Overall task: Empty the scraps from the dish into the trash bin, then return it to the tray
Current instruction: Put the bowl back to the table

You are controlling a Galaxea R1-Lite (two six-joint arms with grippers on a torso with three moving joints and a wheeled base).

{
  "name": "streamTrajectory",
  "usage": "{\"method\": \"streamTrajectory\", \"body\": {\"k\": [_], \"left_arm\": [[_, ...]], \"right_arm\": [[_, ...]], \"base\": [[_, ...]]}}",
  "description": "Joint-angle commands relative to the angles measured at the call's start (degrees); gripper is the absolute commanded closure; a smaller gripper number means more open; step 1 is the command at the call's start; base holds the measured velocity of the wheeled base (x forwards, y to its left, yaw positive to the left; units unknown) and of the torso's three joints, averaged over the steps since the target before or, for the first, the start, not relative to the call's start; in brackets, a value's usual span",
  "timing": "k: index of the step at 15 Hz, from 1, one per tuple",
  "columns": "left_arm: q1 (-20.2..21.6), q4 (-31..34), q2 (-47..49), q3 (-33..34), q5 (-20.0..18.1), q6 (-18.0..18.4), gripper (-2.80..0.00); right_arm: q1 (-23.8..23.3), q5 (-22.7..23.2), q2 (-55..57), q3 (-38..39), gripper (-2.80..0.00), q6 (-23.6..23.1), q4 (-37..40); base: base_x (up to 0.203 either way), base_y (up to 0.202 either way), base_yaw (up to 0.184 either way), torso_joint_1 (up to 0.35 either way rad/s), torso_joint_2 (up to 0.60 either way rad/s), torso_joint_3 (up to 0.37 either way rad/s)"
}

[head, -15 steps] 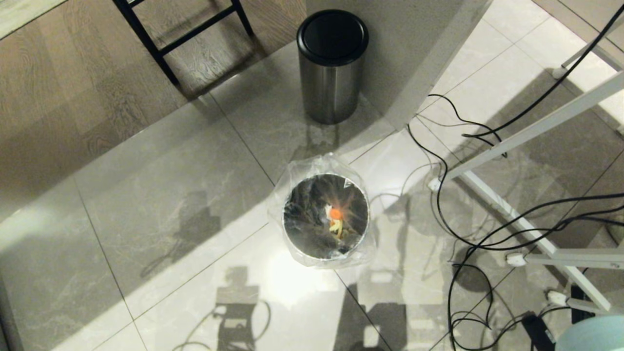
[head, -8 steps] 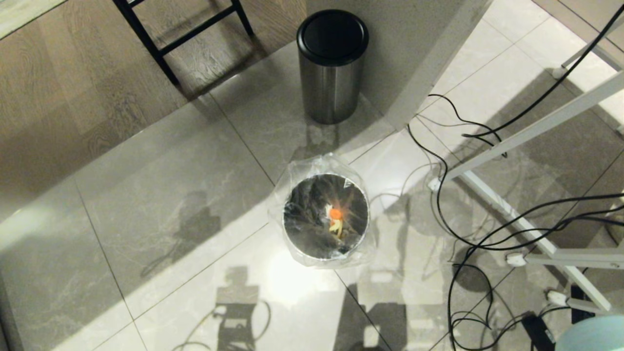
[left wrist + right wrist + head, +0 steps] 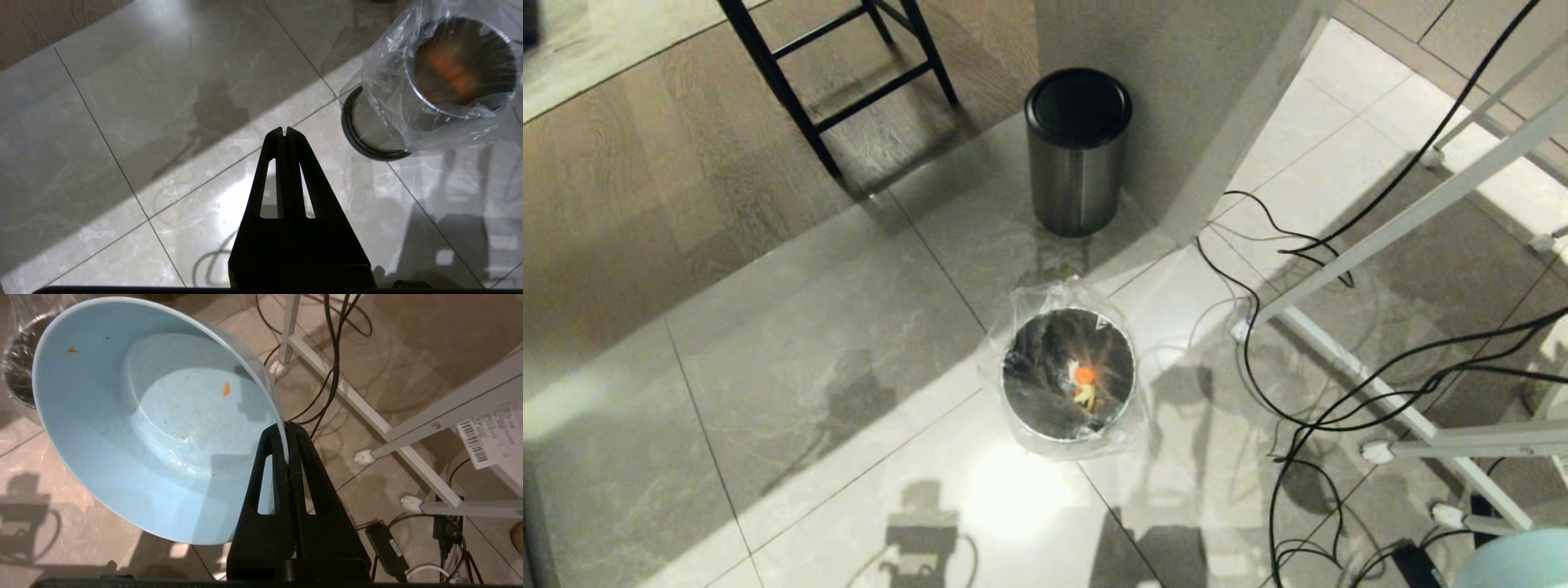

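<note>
Glossy marble floor (image 3: 809, 343), cables (image 3: 1307, 384) to one side. Right gripper (image 3: 286, 435) pinching pale blue dish (image 3: 155, 416) by its thin rim, scraps (image 3: 1084, 384) already down in bagged trash bin (image 3: 1013, 371). Probably light, rigid, slick, not easily broken; best gripped firmly at the rim. Left gripper (image 3: 284, 131) pressed together, empty.

Dish (image 3: 1515, 559): head view, cut off at the 5 o'clock corner, only a pale blue arc showing; right gripper out of frame there.
Bin (image 3: 18, 371): right wrist view, mostly hidden behind the dish.
Scraps (image 3: 449, 71): left wrist view, an orange blur inside the bin; pieces indistinguishable.
Stool (image 3: 841, 73): top cut off at 12 o'clock.
Label (image 3: 492, 435): print too small to read, cut off at 3 o'clock.
</note>
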Motion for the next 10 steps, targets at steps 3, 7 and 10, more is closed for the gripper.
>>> {"method": "streamTrajectory", "body": {"k": [3,7,10], "left_arm": [[0.0,0.0,0.1,0.0,0.0,-0.1,0.0],[0.0,0.0,0.1,0.0,0.0,-0.1,0.0],[0.0,0.0,0.1,0.0,0.0,-0.1,0.0]], "right_arm": [[0.0,0.0,0.1,0.0,0.0,0.0,-0.1],[0.0,0.0,0.1,0.0,0.0,0.0,-0.1],[0.0,0.0,0.1,0.0,0.0,0.0,-0.1]], "base": [[0.0,0.0,0.0,0.002,0.0,0.205],[0.0,0.0,0.0,0.003,0.0,0.203],[0.0,0.0,0.0,0.003,0.0,0.201]]}}
